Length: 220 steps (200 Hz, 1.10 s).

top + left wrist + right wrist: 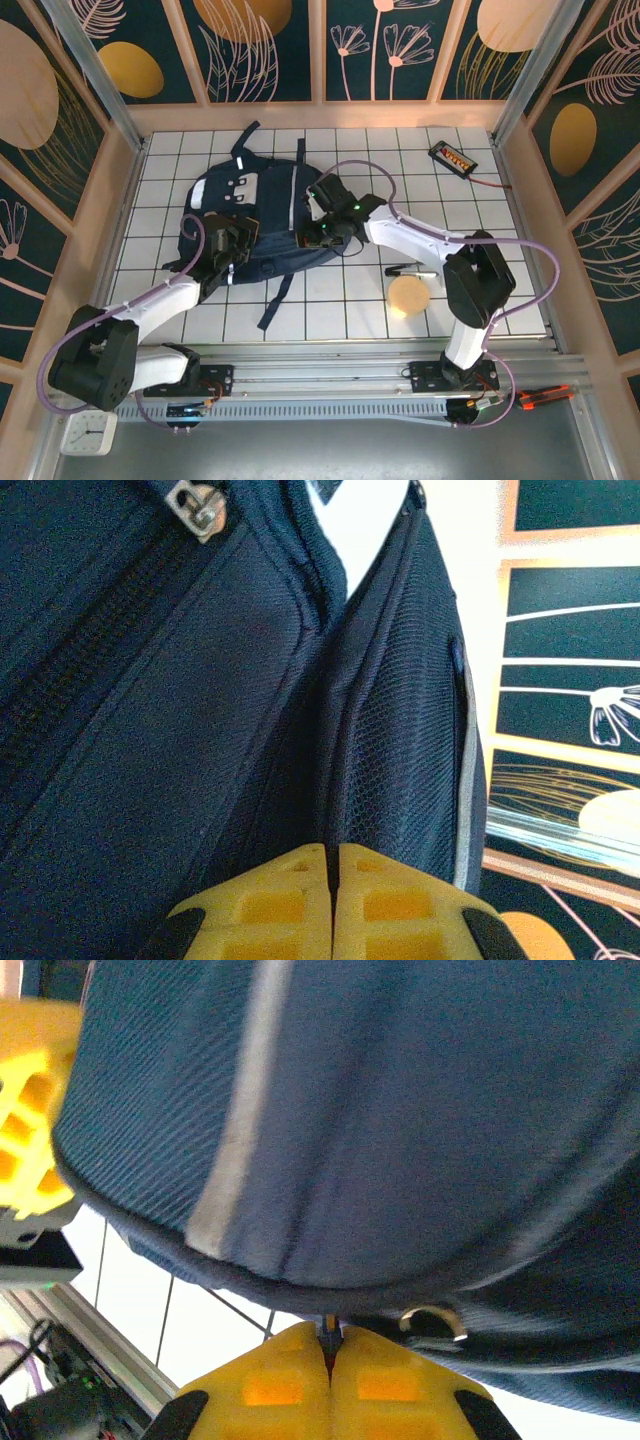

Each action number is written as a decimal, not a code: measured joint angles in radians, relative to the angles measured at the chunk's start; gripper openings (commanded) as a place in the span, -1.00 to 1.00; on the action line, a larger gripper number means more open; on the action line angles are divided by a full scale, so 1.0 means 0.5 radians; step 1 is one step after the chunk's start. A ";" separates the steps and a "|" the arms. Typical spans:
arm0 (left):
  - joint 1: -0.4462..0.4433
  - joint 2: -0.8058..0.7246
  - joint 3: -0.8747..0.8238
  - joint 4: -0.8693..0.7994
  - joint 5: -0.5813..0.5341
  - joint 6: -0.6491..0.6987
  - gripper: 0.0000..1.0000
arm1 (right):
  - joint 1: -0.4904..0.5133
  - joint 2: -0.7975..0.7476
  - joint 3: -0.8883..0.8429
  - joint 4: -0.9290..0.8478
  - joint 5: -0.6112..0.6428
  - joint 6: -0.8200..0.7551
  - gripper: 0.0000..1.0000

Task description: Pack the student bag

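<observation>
The student bag [272, 205], a large navy backpack with pale stripes and black straps, lies flat on the white gridded table [420, 200]. My left gripper [232, 246] rests on its near left part. In the left wrist view the yellow fingertips [331, 848] are shut together, with a raised fold of the bag's fabric [330, 710] running into them. My right gripper [318, 228] is at the bag's right edge. Its jaws [328, 1332] are shut on a small dark zipper tab under the bag's rim [300, 1290], beside a metal ring [435, 1318].
A black pen [410, 270] and a round tan disc [408, 295] lie on the table right of the bag. A black device with a red cable [452, 157] sits at the far right corner. Wooden walls border the table. A small clock [88, 432] lies off it at near left.
</observation>
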 measured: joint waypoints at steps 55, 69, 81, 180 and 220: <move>-0.105 0.120 0.060 0.065 -0.077 -0.030 -1.00 | 0.130 0.066 0.070 -0.018 0.068 -0.068 -1.00; -0.116 0.146 0.070 0.081 -0.095 -0.031 -1.00 | 0.130 0.095 0.084 -0.023 0.069 -0.060 -1.00; -0.116 0.150 0.072 0.085 -0.099 -0.029 -1.00 | 0.130 0.124 0.097 -0.024 0.058 -0.053 -0.95; -0.002 -0.143 -0.154 -0.001 0.195 0.156 -1.00 | -0.333 -0.350 0.017 -0.021 -0.487 -0.014 0.69; 0.072 -0.091 -0.105 -0.059 0.377 0.281 -1.00 | -0.752 -0.323 0.066 0.023 -0.594 -0.041 0.55</move>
